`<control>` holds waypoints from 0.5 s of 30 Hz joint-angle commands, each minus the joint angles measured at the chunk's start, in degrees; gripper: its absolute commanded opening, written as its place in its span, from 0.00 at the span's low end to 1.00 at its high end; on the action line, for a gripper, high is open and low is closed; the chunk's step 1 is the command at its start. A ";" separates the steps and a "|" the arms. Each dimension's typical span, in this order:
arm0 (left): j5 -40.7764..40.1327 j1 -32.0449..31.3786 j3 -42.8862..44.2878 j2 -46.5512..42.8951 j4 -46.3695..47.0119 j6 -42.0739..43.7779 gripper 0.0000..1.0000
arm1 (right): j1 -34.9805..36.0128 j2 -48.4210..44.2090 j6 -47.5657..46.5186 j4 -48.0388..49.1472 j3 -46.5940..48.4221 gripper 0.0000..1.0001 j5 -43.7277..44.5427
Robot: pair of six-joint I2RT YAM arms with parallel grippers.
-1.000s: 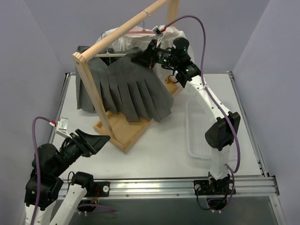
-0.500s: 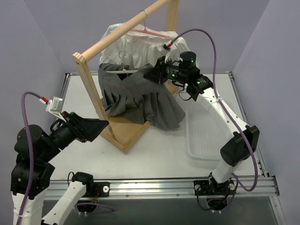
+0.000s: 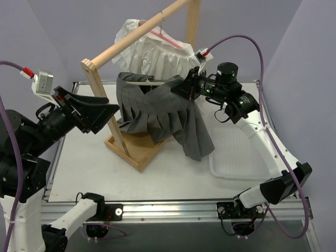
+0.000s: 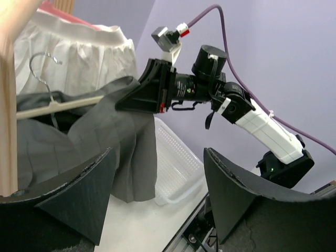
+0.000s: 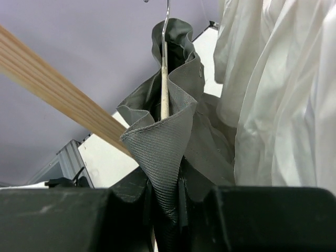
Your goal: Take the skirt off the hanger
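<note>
- Right fingers (image 5: 68, 220) are pinching a fold of the grey skirt (image 3: 168, 113) at its waistband.
- The skirt is pleated, bunched and twisted. It drapes from its wooden hanger (image 3: 140, 80), just right of the rack's (image 3: 93, 71) near post.
- Left fingers (image 4: 68, 199) are spread wide, left of that post and apart from the cloth.

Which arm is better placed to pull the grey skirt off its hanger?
The right arm: its jaws are shut on the grey skirt beside the wooden hanger, so pulling away would likely free it. The left arm sits apart near the rack post, jaws open and empty.
</note>
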 commanded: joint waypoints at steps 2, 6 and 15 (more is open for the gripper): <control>3.47 -0.13 6.88 5.84 3.37 -0.19 0.76 | -0.46 -6.84 0.17 -0.93 -0.09 0.00 -0.05; 2.77 -1.45 15.65 10.67 1.36 0.95 0.75 | -0.46 -10.17 0.52 -1.98 -2.20 0.00 -0.23; -16.28 -25.06 44.14 31.24 -13.32 10.97 0.74 | -0.55 -14.22 -0.53 -7.17 -3.88 0.00 2.75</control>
